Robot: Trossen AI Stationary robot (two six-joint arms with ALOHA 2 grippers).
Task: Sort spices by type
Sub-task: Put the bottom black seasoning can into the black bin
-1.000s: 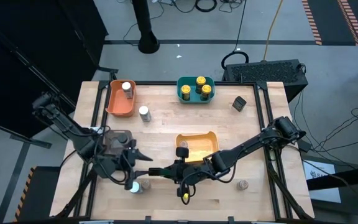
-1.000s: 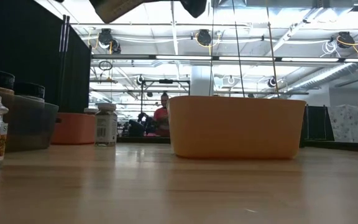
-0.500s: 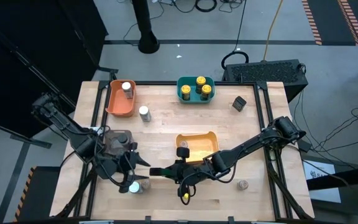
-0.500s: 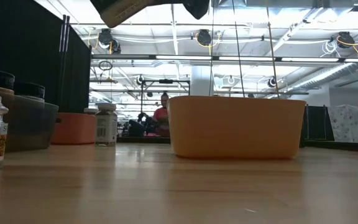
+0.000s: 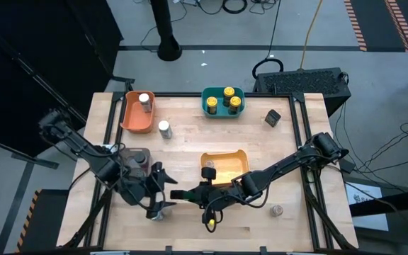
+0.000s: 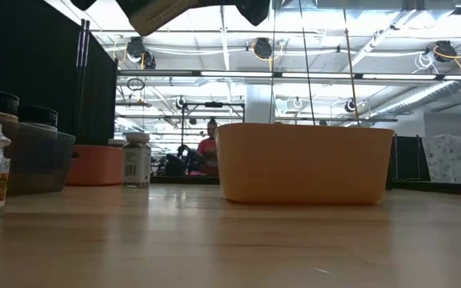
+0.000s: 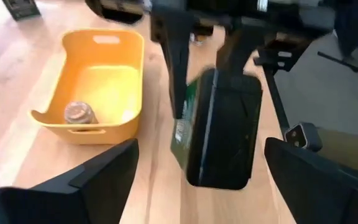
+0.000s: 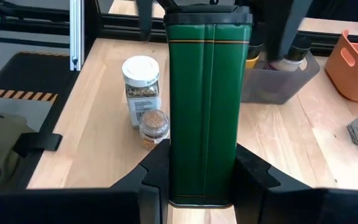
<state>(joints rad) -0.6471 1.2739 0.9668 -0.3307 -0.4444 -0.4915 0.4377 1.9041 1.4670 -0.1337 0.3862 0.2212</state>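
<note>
Two grippers meet near the front of the wooden worktop. The right gripper has its jaws closed on a tall green tin with a black cap, held between the two arms just in front of the yellow bin. The left gripper faces it from the left with jaws spread wide, holding nothing; in the left wrist view the tin sits between its fingers without touching them. Below that gripper stand a white-lidded jar and a smaller jar, side by side. The yellow bin holds one jar; the teal bin holds three yellow-lidded jars; the orange bin holds one, with another white-lidded jar just beside it. A grey bin holds dark-lidded jars.
</note>
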